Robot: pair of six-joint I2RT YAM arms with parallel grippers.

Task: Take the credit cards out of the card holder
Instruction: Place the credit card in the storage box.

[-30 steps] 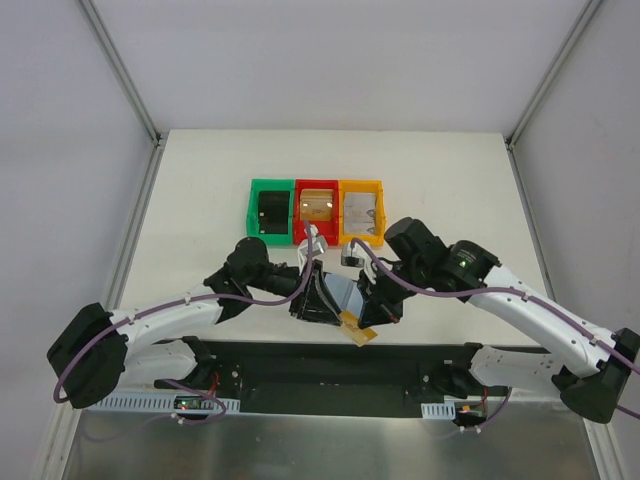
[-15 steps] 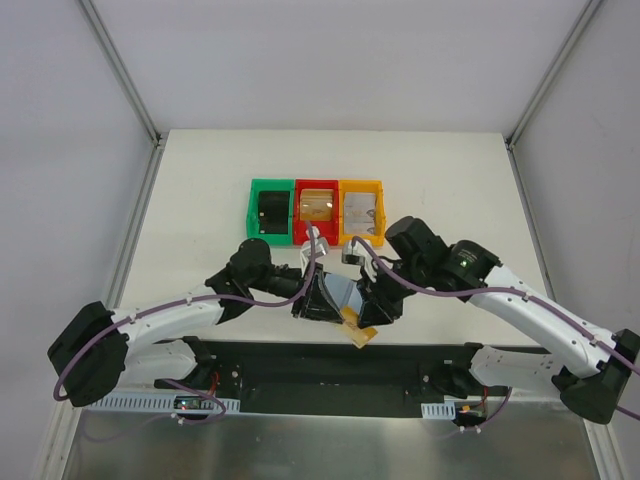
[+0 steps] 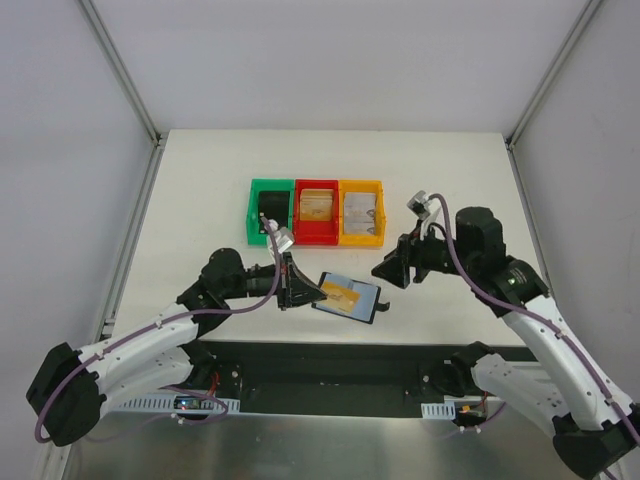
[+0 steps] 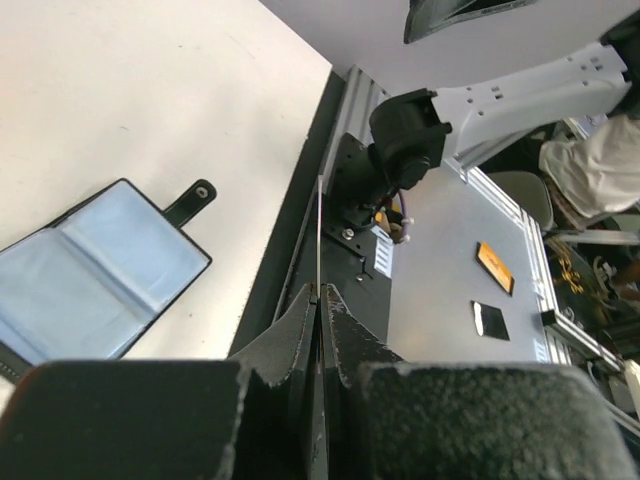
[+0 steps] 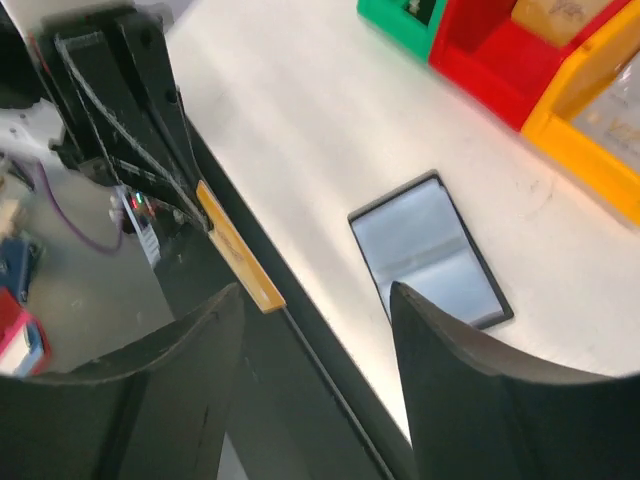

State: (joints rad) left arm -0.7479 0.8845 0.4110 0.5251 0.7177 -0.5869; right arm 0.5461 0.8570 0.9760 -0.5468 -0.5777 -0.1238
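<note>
From above, the right gripper (image 3: 388, 270) had released and backed off, jaws wide. The card holder (image 3: 364, 304) lay open ahead of the left gripper (image 3: 300, 292), which pinched a gold card (image 3: 342, 295).

Left wrist: the gold card (image 4: 318, 235) sat edge-on between its fingers (image 4: 295, 330).

Right wrist: the card holder (image 5: 428, 250) lay beyond spread fingers (image 5: 450, 360). One card seemingly out.

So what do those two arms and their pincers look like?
The left arm and right arm are white tubular links joined by chunky black joints, with a purple cable trailing along each. The left gripper and right gripper are black, each with two broad, matte fingers.
</note>
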